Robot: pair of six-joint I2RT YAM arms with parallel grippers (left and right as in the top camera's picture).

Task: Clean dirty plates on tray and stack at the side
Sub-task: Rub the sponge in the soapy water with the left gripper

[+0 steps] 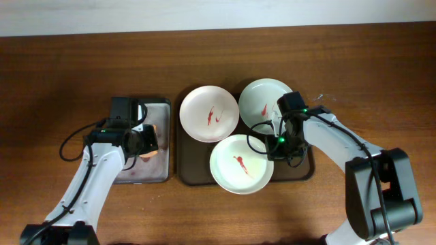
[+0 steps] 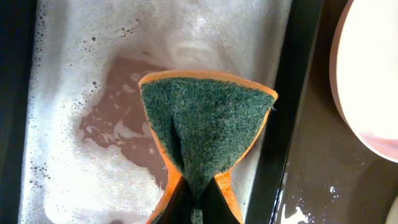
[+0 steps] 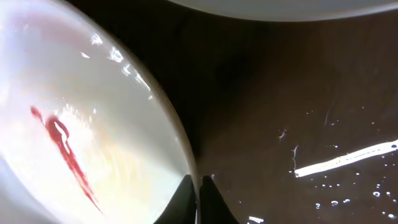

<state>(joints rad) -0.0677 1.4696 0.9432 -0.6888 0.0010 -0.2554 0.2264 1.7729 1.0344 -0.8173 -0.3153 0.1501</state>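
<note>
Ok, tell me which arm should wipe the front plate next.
Left. The left tool grips the sponge over the soapy grey tray; the right tool is shut on the rim of the front plate, better placed to steady it.

No legible text, labels, brands, numbers or signs found in the overhead view or in either wrist view.
</note>
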